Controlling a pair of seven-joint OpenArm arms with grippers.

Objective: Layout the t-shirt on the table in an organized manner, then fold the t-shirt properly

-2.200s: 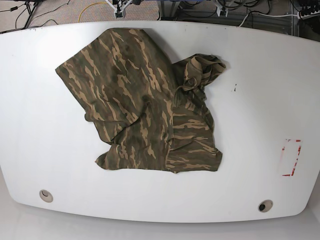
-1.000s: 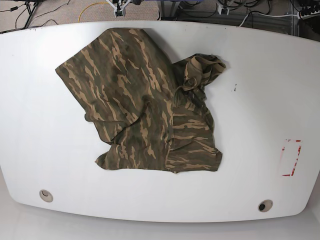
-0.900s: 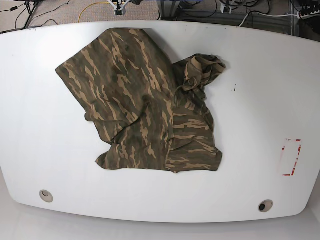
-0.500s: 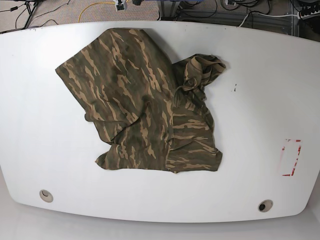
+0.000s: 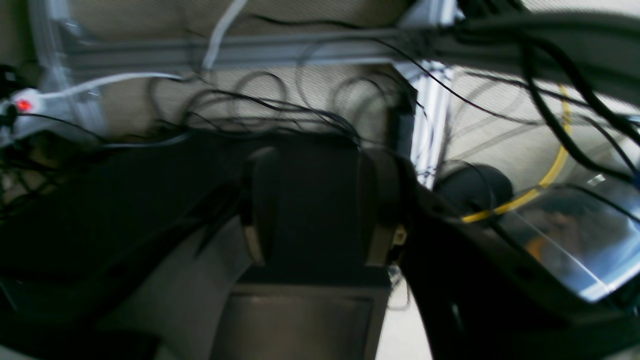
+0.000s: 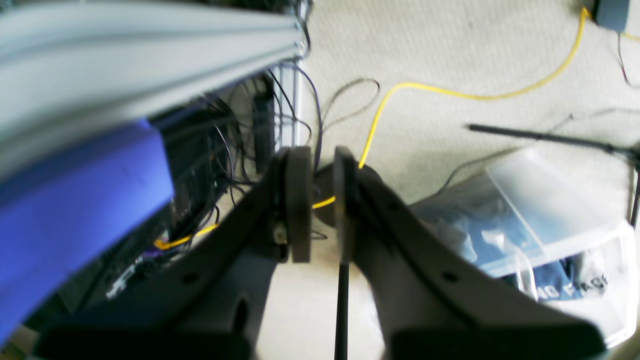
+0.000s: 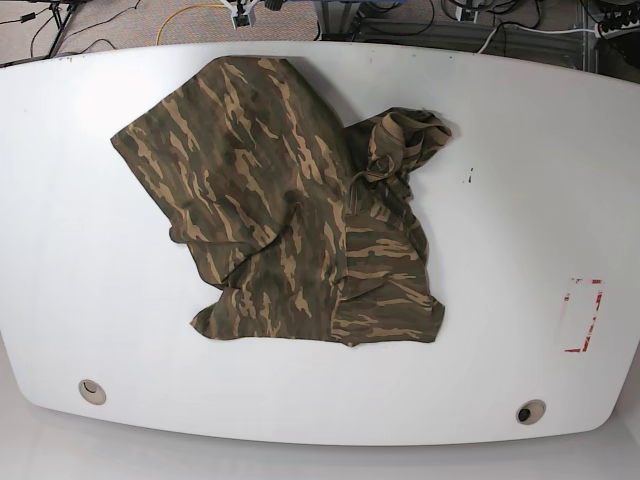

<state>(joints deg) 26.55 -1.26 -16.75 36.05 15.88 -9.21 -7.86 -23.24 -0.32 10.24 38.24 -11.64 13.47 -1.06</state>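
Note:
The camouflage t-shirt (image 7: 280,220) lies crumpled on the white table (image 7: 520,200), left of centre, with a bunched sleeve or collar part at its upper right and folds overlapping across the body. Neither gripper shows in the base view. In the left wrist view my left gripper (image 5: 320,210) stands open with nothing between its fingers, facing cables on the floor. My right gripper (image 6: 322,205) has its fingers almost together with only a thin slit, and it holds nothing, over carpet. The t-shirt is out of view in both wrist views.
A red-outlined rectangle (image 7: 583,315) marks the table's right side. Two round grommets (image 7: 92,390) (image 7: 530,411) sit near the front edge. Beyond the table are a yellow cable (image 6: 450,92), tangled black cables and a clear plastic bin (image 6: 550,220).
The t-shirt has not moved. Small white parts at the far edge of the base view have slid a little further out of the frame.

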